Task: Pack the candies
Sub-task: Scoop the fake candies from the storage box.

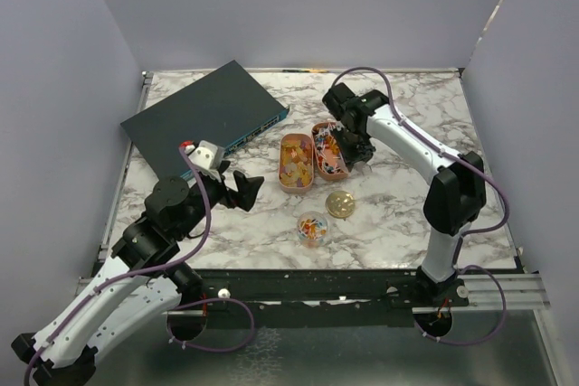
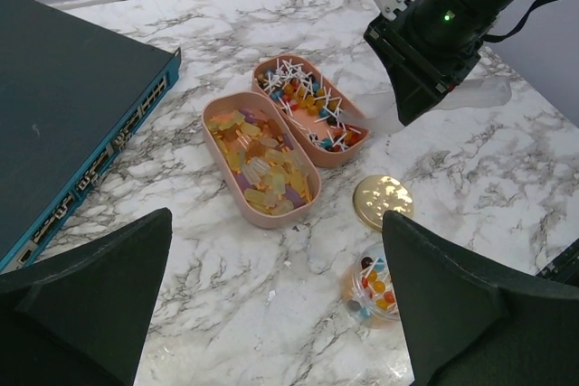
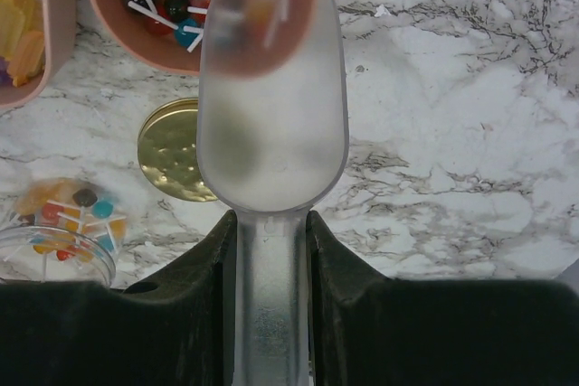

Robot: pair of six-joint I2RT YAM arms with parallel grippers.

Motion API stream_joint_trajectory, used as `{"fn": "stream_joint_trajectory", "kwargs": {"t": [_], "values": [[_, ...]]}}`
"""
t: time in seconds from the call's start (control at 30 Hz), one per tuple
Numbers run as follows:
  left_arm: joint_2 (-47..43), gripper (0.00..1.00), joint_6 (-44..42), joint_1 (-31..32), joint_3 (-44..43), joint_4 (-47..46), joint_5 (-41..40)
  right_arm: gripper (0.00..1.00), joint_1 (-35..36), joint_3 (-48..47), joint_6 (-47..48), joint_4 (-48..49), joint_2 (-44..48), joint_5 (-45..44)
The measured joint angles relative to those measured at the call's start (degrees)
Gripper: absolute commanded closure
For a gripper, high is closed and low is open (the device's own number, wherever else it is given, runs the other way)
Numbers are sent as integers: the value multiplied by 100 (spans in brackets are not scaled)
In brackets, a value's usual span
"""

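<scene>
candies (image 2: 366, 282) in three places. orange-yellow candies (image 2: 261, 155) heaped in one oval peach tray (image 2: 271, 220). mixed candies (image 2: 308, 106), red, orange, blue and dark with thin white sticks, in a second tray (image 2: 327, 162) lying flush alongside the first. a small share of candies already in the little clear jar (image 2: 366, 300), standing open on the tabletop (image 2: 226, 314) nearer the arms and, by the look of it, well short of full. gold lid (image 2: 383, 202) flat on the marble between jar and trays, just beside the jar, not fitted.

right pincer (image 3: 271, 232) pinching the handle of a frosted clear scoop (image 3: 271, 88). scoop bowl pointing at the mixed tray, tip over its near rim. touching the rim or just above it: cannot tell. bowl apparently empty, though the frosting blurs whatever lies under it.

left pincer (image 2: 276, 223) spread wide, nothing between its fingers, hanging over bare tabletop on the near side of the trays, apart from jar and lid.

dark flat box (image 1: 204, 115) with a blue edge at the far left, no part in the work.

judgement: packing begun, far from finished. bulk of both kinds in the trays, only a thin layer in the jar. left to do: more scoops carried from tray to jar, then lid on. next scoop likely from the mixed tray, given the scoop's aim.
</scene>
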State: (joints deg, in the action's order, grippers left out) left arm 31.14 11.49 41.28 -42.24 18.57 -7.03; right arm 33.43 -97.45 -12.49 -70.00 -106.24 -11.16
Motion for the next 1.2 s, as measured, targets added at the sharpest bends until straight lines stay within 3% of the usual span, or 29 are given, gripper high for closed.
{"fn": "stream_joint_trajectory", "kwargs": {"t": [1.2], "values": [[-284, 1, 0, 199, 7, 48, -315, 100, -275, -1222, -227, -48, -1615, 337]]}}
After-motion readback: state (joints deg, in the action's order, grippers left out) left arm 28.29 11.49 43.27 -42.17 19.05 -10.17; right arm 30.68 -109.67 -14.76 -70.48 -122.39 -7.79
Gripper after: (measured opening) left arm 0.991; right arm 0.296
